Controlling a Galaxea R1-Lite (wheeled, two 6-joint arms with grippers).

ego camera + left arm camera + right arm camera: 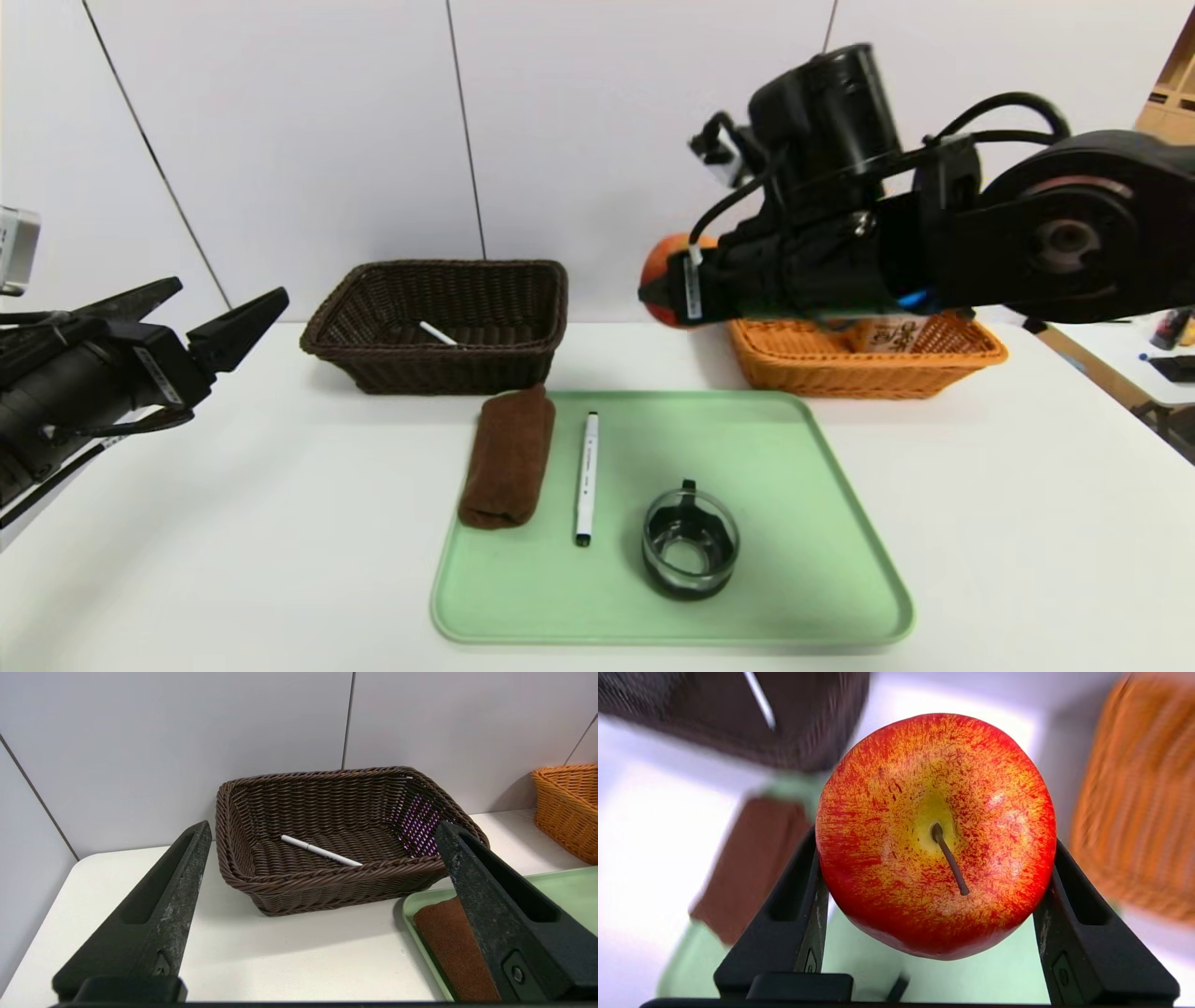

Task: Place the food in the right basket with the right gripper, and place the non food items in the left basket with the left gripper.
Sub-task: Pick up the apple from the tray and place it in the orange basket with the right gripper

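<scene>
My right gripper [665, 289] is shut on a red and yellow apple [936, 833], held high above the far edge of the green tray [803, 439], just left of the orange basket [864, 359]. The apple also shows in the head view [661, 261]. My left gripper [229, 313] is open and empty at the left, in front of the brown basket [439, 322], which holds a white pen [437, 333]. On the tray lie a rolled brown cloth [509, 457], a white marker [586, 476] and a dark glass cup [690, 544].
The orange basket holds a packet [887, 333]. A white wall stands right behind both baskets. Bare table lies left and right of the tray. A second table with small items [1167, 345] stands at the far right.
</scene>
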